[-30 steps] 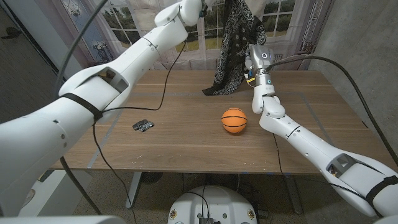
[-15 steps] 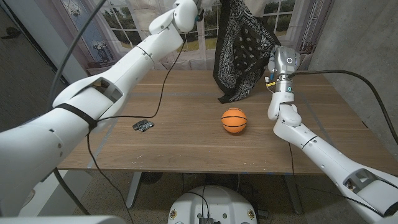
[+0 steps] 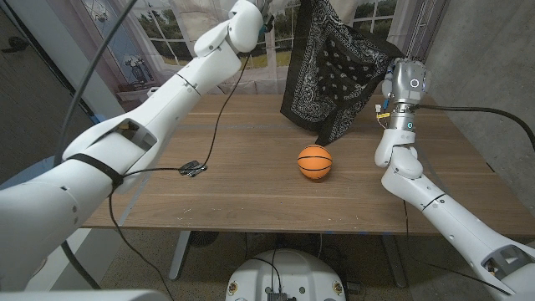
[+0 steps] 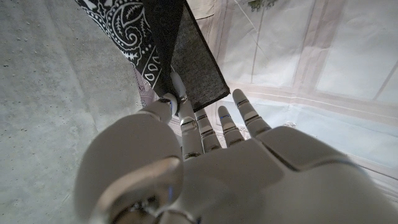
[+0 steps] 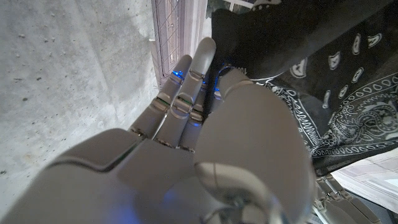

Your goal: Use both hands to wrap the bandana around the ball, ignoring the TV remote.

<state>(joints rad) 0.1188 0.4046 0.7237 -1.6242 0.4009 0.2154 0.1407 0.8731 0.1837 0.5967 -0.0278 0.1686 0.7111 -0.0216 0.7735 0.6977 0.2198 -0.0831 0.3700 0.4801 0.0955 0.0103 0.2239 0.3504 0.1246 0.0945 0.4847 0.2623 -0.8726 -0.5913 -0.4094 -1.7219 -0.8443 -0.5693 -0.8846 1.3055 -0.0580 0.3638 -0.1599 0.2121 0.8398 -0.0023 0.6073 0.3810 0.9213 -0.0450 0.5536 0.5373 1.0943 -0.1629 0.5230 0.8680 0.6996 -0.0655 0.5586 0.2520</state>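
A black bandana (image 3: 334, 71) with white paisley print hangs spread in the air over the table's back edge, held between both hands. In the left wrist view my left hand (image 4: 205, 143) pinches one top corner of the bandana (image 4: 143, 31) between thumb and finger. My right hand (image 5: 205, 124) grips the bandana (image 5: 323, 74) at the opposite corner, high at the right in the head view. The orange ball (image 3: 315, 161) sits on the wooden table (image 3: 251, 201), just in front of the bandana's lowest tip. Whether the tip touches the table I cannot tell.
A small dark TV remote (image 3: 191, 168) lies on the table's left half. A thin black cable (image 3: 219, 109) loops along my left arm, passing in front of it. Windows stand behind the table and a concrete wall (image 3: 485, 50) is at the right.
My right hand has moved to the right and up, pulling the bunched bandana open into a wide sheet, and its lower end now hangs lower in the view. The ball and remote have stayed put.
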